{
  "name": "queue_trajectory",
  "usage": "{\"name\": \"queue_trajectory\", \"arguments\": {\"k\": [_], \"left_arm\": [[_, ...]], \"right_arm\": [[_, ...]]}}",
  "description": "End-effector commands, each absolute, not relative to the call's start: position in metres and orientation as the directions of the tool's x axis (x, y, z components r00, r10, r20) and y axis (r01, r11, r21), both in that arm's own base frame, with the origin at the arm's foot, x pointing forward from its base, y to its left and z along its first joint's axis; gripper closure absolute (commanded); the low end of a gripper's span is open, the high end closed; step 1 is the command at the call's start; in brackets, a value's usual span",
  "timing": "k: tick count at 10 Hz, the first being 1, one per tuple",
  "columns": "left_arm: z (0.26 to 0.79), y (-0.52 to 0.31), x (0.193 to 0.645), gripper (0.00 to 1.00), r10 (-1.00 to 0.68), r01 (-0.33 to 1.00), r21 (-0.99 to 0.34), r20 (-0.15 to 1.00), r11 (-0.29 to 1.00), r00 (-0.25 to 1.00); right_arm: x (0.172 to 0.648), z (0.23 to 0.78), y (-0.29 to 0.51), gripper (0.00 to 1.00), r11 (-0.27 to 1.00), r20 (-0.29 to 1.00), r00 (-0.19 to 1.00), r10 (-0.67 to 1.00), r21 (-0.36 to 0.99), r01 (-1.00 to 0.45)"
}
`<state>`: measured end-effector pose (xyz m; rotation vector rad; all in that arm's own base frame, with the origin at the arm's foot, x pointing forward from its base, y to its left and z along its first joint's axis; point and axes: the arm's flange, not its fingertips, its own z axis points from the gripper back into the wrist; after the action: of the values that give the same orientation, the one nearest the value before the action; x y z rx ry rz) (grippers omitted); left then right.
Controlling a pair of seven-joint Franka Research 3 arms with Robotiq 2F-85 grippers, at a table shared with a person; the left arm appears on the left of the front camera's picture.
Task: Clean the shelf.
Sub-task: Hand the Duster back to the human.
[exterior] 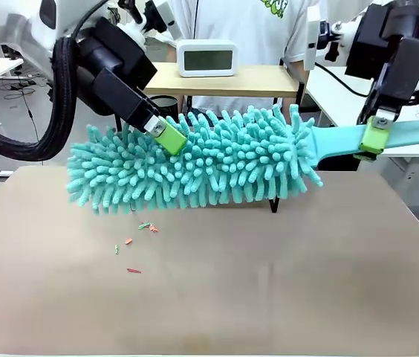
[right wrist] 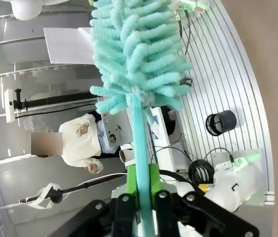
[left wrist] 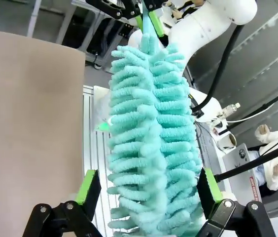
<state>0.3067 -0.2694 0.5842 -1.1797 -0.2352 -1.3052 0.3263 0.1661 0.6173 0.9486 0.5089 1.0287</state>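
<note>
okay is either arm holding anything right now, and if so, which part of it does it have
The right tool is shut on the teal duster, gripping its flat handle. The left tool straddles the fluffy head with its pads apart, not clamping it.

no text can be read. the clock at 12 o'clock in the front view has a blank display. green print on the person's shirt is cut off. a red label on a box at 4 o'clock in the left wrist view is too small to read.
</note>
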Motion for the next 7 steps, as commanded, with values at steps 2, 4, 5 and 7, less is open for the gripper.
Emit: {"name": "queue_trajectory", "arguments": {"k": [2, 4, 5, 7], "left_arm": [[0.5791, -0.2744, 0.3037, 0.60, -0.659, 0.828, -0.523, 0.698, -0.201, 0.281], [0.5788, -0.2758, 0.3023, 1.00, -0.682, 0.818, -0.532, 0.683, -0.219, 0.261], [0.5776, -0.2764, 0.3025, 1.00, -0.687, 0.820, -0.531, 0.678, -0.214, 0.260], [0.5757, -0.2773, 0.3034, 0.96, -0.686, 0.822, -0.532, 0.677, -0.204, 0.268]], "right_arm": [[0.3254, 0.6298, 0.1481, 0.88, 0.186, 0.063, 0.447, 0.892, 0.851, -0.491], [0.3257, 0.6289, 0.1466, 0.88, 0.193, 0.061, 0.456, 0.888, 0.850, -0.490], [0.3259, 0.6281, 0.1460, 0.88, 0.191, 0.062, 0.455, 0.888, 0.852, -0.488], [0.3263, 0.6267, 0.1457, 0.88, 0.190, 0.061, 0.452, 0.890, 0.852, -0.488]]}}
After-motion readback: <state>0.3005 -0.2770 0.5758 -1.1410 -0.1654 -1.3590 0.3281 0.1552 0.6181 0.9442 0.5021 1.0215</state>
